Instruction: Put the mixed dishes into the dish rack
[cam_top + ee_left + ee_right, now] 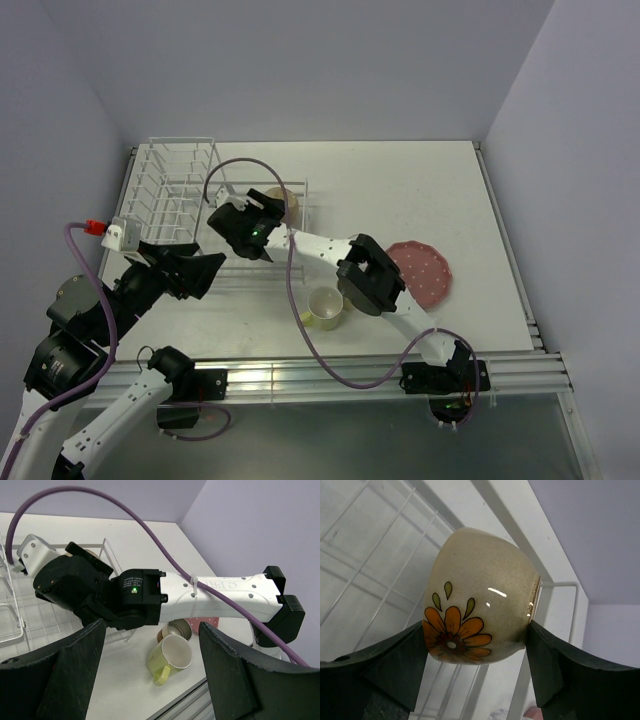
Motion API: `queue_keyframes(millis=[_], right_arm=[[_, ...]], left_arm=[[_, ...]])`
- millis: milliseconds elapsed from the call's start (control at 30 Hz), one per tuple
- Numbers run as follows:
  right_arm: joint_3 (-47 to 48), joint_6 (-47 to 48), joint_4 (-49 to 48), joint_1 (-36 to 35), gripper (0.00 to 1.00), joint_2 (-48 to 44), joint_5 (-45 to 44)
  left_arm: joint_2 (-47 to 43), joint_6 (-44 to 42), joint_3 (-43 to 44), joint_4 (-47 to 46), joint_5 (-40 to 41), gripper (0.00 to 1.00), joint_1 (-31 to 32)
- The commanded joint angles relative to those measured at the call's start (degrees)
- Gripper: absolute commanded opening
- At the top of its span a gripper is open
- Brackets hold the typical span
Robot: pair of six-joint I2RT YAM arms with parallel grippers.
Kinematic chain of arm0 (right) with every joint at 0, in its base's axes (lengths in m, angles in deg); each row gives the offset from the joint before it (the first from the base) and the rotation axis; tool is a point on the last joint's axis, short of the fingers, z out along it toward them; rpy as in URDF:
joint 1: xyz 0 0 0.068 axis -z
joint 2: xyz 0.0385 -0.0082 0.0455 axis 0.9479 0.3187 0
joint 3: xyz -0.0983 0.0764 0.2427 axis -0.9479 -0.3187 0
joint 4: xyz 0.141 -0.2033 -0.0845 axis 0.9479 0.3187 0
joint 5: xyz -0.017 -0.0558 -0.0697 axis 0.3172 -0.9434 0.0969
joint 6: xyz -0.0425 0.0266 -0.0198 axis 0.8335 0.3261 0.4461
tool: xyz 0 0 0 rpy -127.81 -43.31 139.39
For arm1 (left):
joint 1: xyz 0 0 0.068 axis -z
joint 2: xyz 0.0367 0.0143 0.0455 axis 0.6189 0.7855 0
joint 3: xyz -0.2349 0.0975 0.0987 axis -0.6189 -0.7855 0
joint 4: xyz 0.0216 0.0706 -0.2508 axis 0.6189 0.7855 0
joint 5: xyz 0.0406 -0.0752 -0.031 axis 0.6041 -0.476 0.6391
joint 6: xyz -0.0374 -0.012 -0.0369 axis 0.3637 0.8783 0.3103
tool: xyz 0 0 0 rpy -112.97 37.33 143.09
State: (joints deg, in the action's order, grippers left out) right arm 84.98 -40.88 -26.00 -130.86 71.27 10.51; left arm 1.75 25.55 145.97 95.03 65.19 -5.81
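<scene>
Presently, a cream ceramic bowl painted with an orange flower (480,605) is gripped on its side between the widely spread fingers of the right gripper (477,645), over the low basket end of the white wire dish rack (165,190). The left gripper (151,645) is held wide open and empty, just before the rack. A pale yellow-green mug (325,307) and a pink white-dotted plate (425,275) are seen right of the rack.

Robot lab cell: white table (400,180) boxed by plain lavender walls (300,60), aluminium rail (520,368) in front.
</scene>
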Motion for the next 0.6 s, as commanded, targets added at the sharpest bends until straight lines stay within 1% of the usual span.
queue_keyframes(millis=[0, 100, 133, 200, 233, 267, 467, 500, 567], right_arm=[[-2.31, 2.38, 7.15, -0.94, 0.30, 2.15, 0.39], [-2.31, 1.94, 7.24, -1.20, 0.44, 1.97, 0.74], [-2.31, 1.68, 7.24, -1.20, 0.54, 1.97, 0.92], [-2.22, 1.24, 7.24, -1.20, 0.59, 1.54, 1.27], [-2.31, 0.71, 7.24, -1.29, 0.65, 1.27, 1.62], [-2.57, 0.45, 7.15, -1.29, 0.69, 1.01, 1.79], [-5.20, -2.01, 5.75, -1.29, 0.75, -2.68, 3.90], [-5.73, -3.06, 5.66, -1.21, 0.80, -3.21, 4.43], [-7.65, -3.95, 4.61, -1.21, 0.82, -4.96, 5.13]], left_arm=[[-0.59, 0.31, 0.45, -0.39, -0.04, 0.81, -0.26], [-0.59, 0.49, 0.19, -0.57, -0.04, 0.81, -0.26], [-0.59, 0.32, 0.19, -0.57, -0.13, 0.81, -0.26], [-0.50, 0.40, 0.10, -0.48, -0.13, 0.82, -0.26], [-0.50, 0.31, 0.10, -0.48, -0.04, 0.82, -0.17], [-0.50, 0.31, -0.08, -0.48, -0.04, 0.82, -0.26], [-0.50, 0.40, -0.60, -0.75, -0.04, 0.82, -0.26], [-0.41, 0.40, -0.60, -0.83, 0.05, 0.82, -0.26], [-0.24, 0.40, -0.87, -1.01, -0.04, 0.82, -0.26]])
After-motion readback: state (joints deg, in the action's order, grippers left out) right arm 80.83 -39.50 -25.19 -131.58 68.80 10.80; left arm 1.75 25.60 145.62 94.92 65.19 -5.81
